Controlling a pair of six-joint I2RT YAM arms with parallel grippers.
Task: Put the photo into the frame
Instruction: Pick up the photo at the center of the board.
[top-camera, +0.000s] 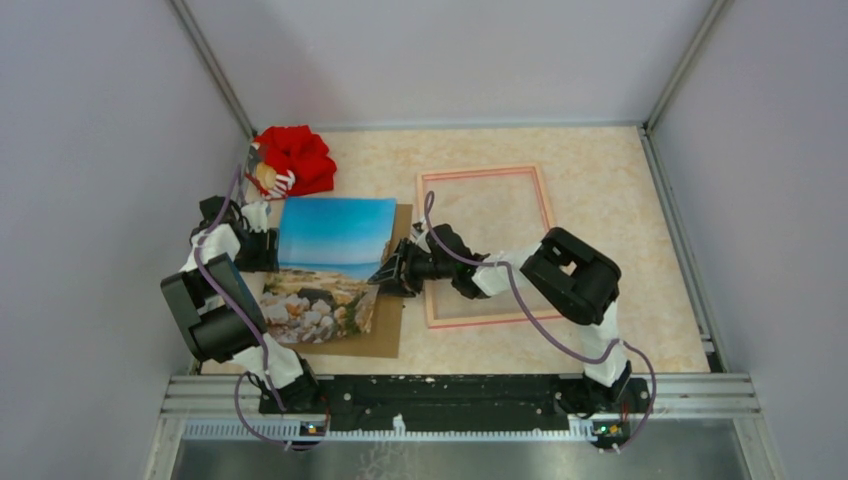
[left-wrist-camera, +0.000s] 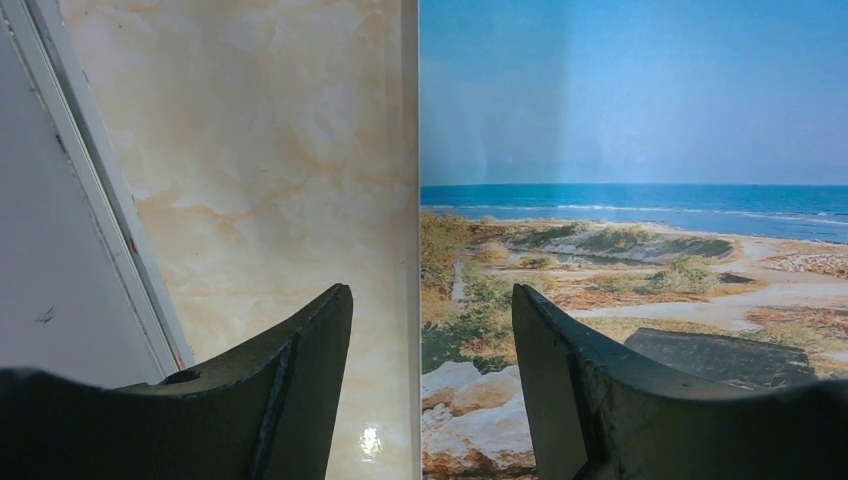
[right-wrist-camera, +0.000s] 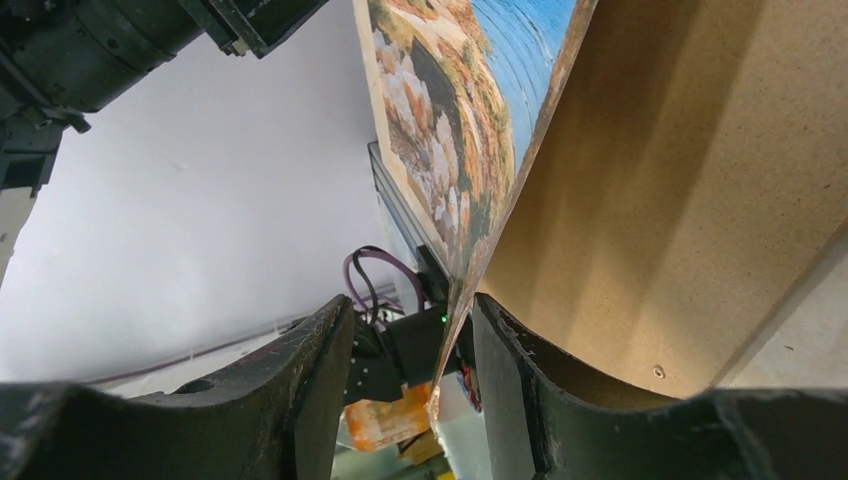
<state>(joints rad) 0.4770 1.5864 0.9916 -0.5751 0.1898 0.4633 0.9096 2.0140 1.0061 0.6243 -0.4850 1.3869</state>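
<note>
Table (top-camera: 620, 200): marbled top. Frame (top-camera: 480, 172): flat, just behind right claw (top-camera: 392, 272), under its arm. Backing board (top-camera: 385, 335): beneath that claw. Photo (top-camera: 330, 250): between both claws, right edge raised inside right claw's half-open jaws, unclamped. Left claw (top-camera: 262, 245): wide open, gap in line with photo's left edge.
</note>
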